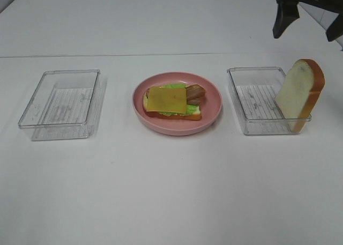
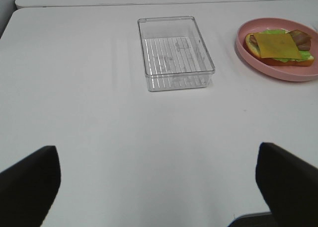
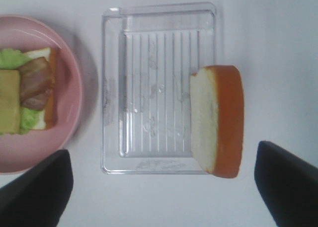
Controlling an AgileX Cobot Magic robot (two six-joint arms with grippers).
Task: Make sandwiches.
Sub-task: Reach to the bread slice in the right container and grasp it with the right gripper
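The open-faced sandwich (image 1: 172, 101) lies on the round pink plate (image 1: 211, 108) in the middle: a bread slice below, then green lettuce, brown bacon (image 1: 195, 91) and a yellow cheese slice (image 1: 166, 98) on top. A second bread slice (image 1: 300, 92) stands on edge, leaning at the right wall of the right clear tray (image 1: 257, 101). My right gripper (image 1: 309, 28) hangs open high above and behind that tray, holding nothing; in the right wrist view its fingers (image 3: 35, 192) flank the tray and the bread slice (image 3: 218, 120). My left gripper (image 2: 159, 182) is open over bare table.
An empty clear tray (image 1: 61, 103) sits left of the plate, also seen as the tray (image 2: 176, 53) in the left wrist view, with the plate (image 2: 248, 53) to the right of it. A table seam runs across behind the trays.
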